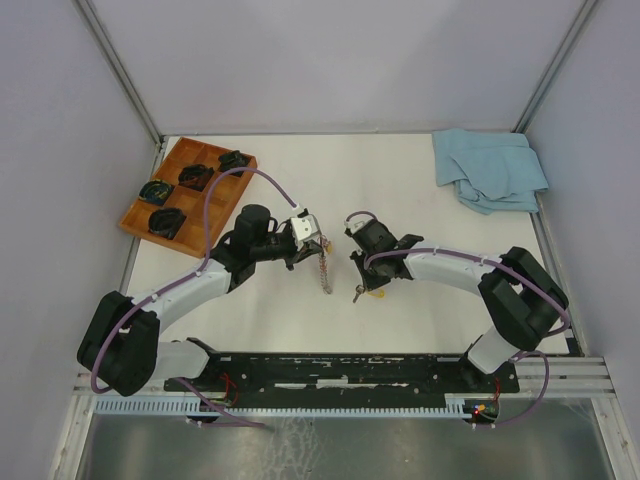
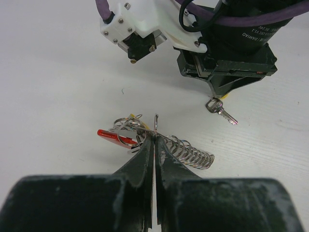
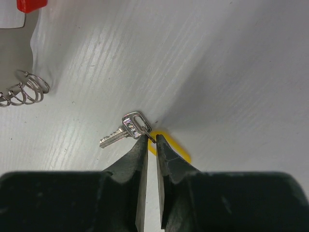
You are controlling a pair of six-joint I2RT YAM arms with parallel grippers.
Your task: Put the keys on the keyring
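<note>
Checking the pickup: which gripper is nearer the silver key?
Right. The right gripper is at the key, tips by its head; the left gripper is apart, shut on the keyring.

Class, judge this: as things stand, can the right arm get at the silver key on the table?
Likely yes: its fingers sit right at the silver key's head, with nothing between, and the keyring is off to the side.
</note>
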